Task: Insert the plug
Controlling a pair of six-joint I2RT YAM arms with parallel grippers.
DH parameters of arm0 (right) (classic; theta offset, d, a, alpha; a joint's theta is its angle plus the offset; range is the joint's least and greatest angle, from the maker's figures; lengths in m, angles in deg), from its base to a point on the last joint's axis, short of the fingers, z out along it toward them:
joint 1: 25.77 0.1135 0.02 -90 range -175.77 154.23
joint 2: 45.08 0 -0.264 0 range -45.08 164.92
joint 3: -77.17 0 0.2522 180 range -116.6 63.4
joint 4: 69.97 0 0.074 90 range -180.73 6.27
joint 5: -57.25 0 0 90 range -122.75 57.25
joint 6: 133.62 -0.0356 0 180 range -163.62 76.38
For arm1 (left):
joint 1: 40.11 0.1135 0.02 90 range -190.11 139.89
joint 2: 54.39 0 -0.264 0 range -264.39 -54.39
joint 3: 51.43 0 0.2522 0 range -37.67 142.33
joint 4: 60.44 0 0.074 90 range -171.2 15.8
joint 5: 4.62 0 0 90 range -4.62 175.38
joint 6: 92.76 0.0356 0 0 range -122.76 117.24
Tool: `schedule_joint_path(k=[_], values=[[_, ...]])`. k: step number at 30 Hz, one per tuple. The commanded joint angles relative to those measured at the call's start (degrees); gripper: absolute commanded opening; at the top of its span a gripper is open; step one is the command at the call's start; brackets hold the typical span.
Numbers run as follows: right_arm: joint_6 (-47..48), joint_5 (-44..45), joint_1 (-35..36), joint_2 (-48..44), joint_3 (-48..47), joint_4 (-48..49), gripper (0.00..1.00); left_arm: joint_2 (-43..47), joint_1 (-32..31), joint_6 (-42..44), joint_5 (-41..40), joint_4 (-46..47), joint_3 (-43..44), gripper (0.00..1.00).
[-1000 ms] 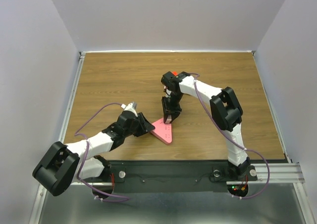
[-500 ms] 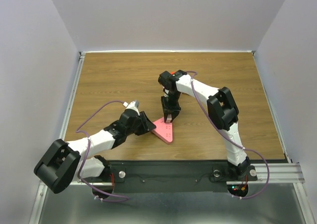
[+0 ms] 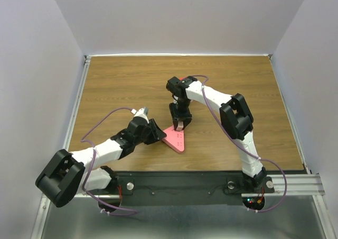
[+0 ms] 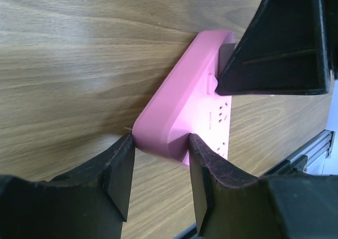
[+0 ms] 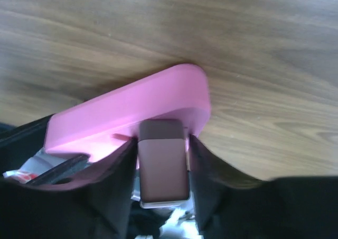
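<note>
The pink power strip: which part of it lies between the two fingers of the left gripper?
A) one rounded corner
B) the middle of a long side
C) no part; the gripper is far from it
A: in the left wrist view, one rounded corner of the pink power strip sits between the fingers of the left gripper.

The white-and-black left arm [image 3: 100,154] lies low from its base at seven o'clock, reaching toward two o'clock. Its black left gripper [image 4: 158,170] is clamped on the corner of a pink triangular plastic socket block [image 4: 179,112]. The white-and-black right arm [image 3: 222,99] rises from five o'clock and folds toward ten o'clock, wrist pointing down. Its black right gripper [image 5: 161,159] closely flanks a dark rectangular plug [image 5: 162,170]; whether it grips is unclear.
</note>
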State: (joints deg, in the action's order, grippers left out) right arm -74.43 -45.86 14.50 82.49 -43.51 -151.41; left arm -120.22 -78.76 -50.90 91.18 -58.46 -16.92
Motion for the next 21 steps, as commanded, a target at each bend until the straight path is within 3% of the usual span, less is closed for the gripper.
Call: schedule_joint_path(k=[1,13,16,21], values=[[-0.2,8.1,1.5,0.1,0.5,15.2,0.54,1.4,-1.7,3.6,3.2,3.1,1.3,0.0],[-0.5,7.7,1.4,-8.7,-1.0,15.3,0.67,2.5,2.1,2.9,4.0,3.0,-0.8,0.0],[-0.7,10.0,1.0,-12.5,0.6,15.4,0.78,1.4,4.1,3.3,3.7,3.8,-1.2,0.0],[0.3,15.8,-0.4,-18.8,3.8,16.3,0.85,-1.3,6.0,4.4,3.2,4.5,0.4,0.0]])
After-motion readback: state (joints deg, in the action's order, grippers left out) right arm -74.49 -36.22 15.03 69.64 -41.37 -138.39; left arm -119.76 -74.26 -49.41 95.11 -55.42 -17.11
